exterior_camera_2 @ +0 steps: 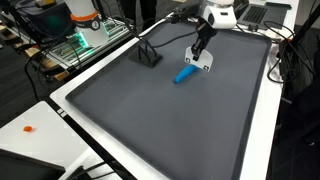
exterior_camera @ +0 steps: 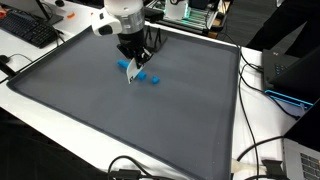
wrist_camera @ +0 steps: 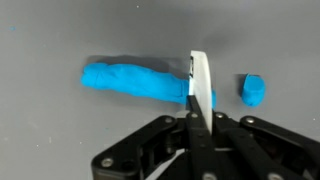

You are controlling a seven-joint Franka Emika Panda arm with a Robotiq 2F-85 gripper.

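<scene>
My gripper is shut on a thin white blade that stands upright between the fingers. The blade's edge hangs above the right end of a long blue dough roll lying on the grey mat. A small blue piece lies apart, to the right of the blade. In both exterior views the gripper points down over the blue roll, and the blade hangs above the mat and the blue pieces.
The grey mat has a dark grey raised rim. A black stand sits at its far edge. A keyboard, cables and a laptop lie around the mat.
</scene>
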